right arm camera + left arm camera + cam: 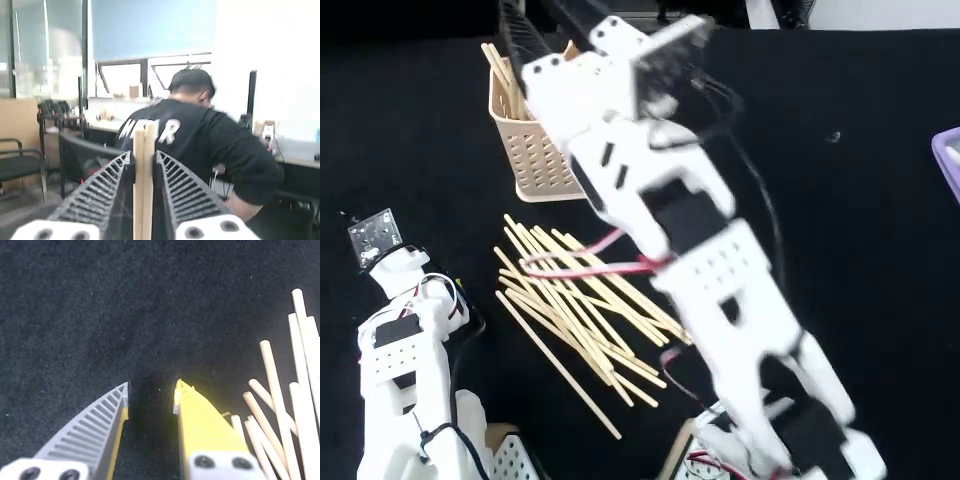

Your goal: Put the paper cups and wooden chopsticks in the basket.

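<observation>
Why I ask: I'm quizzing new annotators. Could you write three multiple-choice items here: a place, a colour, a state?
1. Where does the loose pile of pale wooden chopsticks lie?
A. on the black table
B. on a white plate
C. in a red bowl
2. What colours are the left tool's fingers?
A. both red
B. grey and yellow
C. both green
3. What state is the right tool in?
A. open
B. shut on a paper cup
C. shut on two wooden chopsticks
Answers: 1 A, the pile lies on the table near the beige perforated plastic basket; 2 B, the left wrist view shows one of each; 3 C, they sit clamped between its fingers.
</observation>
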Robot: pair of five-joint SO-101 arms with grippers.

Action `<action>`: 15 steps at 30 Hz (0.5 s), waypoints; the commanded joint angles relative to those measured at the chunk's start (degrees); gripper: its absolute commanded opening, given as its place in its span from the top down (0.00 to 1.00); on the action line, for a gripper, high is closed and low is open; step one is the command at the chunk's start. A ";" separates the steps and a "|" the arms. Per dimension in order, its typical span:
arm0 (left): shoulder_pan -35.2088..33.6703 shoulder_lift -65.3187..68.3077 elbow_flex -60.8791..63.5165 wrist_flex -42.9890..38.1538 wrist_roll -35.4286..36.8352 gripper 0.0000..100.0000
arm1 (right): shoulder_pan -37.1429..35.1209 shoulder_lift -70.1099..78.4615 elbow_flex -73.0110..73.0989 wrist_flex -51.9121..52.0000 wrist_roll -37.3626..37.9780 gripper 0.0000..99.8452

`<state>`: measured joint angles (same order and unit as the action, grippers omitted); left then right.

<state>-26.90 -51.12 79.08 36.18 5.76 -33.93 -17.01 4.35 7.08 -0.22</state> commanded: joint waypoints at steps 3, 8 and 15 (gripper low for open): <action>0.48 -1.23 -0.40 0.00 -0.53 0.85 | 2.73 8.92 -9.80 -1.32 -0.26 0.99; 0.48 -1.23 -0.40 0.18 -0.53 0.85 | 2.99 13.32 -10.86 0.97 -0.26 0.99; 0.48 -1.32 -0.40 0.18 -0.53 0.85 | 1.14 13.67 -12.79 19.87 -0.26 0.90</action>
<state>-26.90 -51.30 79.08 36.18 5.76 -32.00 -2.51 -4.00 20.44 -0.13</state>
